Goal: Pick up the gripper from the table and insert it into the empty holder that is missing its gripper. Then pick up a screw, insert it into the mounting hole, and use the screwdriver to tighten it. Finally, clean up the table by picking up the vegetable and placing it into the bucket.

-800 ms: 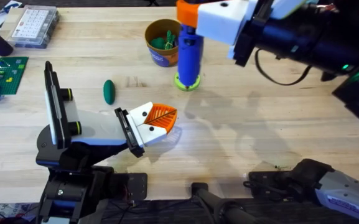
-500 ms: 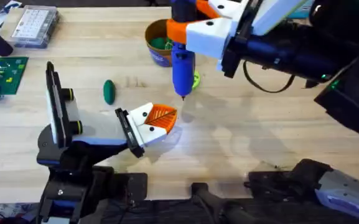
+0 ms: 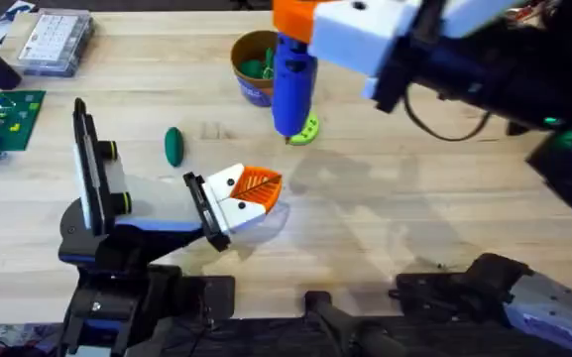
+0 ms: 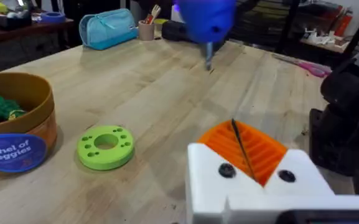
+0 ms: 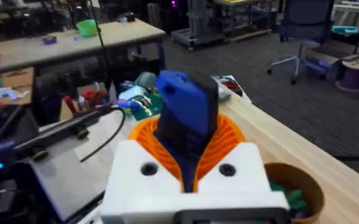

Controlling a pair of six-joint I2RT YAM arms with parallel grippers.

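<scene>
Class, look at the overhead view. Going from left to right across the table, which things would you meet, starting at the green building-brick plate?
Green building-brick plate → clear parts box → vegetable → left hand → screwdriver, held in the right hand. The bucket and the lime-green disc overlap the screwdriver, so I leave them unordered.

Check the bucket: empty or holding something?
Holding something. The bucket is upright on the table, with green pieces visible inside its open top.

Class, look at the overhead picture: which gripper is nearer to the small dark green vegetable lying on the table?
Left. The left gripper hangs just beside the vegetable, toward the robot's right. The right gripper, clamped on the screwdriver, is farther off, past the bucket.
</scene>
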